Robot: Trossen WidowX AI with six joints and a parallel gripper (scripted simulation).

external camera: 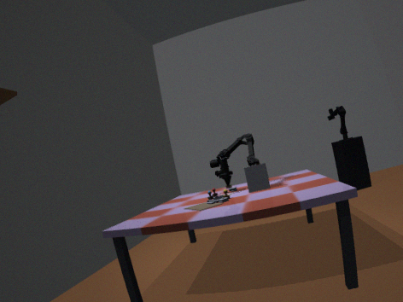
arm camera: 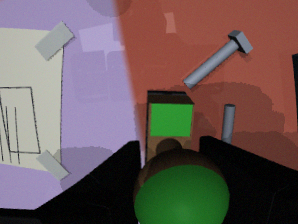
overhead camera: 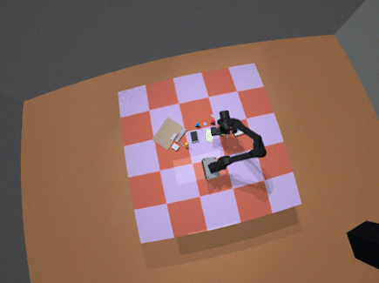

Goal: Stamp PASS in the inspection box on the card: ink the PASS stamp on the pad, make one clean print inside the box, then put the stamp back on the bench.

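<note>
My gripper (overhead camera: 221, 133) (external camera: 229, 182) (arm camera: 169, 149) is shut on the green-knobbed stamp (arm camera: 171, 120), which has a brown block with a green top patch. The stamp is over the red square to the right of the card; the gap below its base is hard to judge. The cream card (overhead camera: 208, 136) (arm camera: 47, 100) is taped down, and its outlined box (arm camera: 32, 102) is partly in the wrist view, with several thin lines at its left. I see thin printed lines in the visible part of the box; its left part is cut off. The dark ink pad (overhead camera: 194, 137) lies left of the card.
A grey bolt (arm camera: 212, 64) and a grey pin (arm camera: 228, 122) lie right of the stamp. Blue (overhead camera: 197, 125), red (overhead camera: 212, 122) and yellow (overhead camera: 187, 145) knobbed items stand around the pad and card. A tan board (overhead camera: 165, 131) with grey parts lies at the left.
</note>
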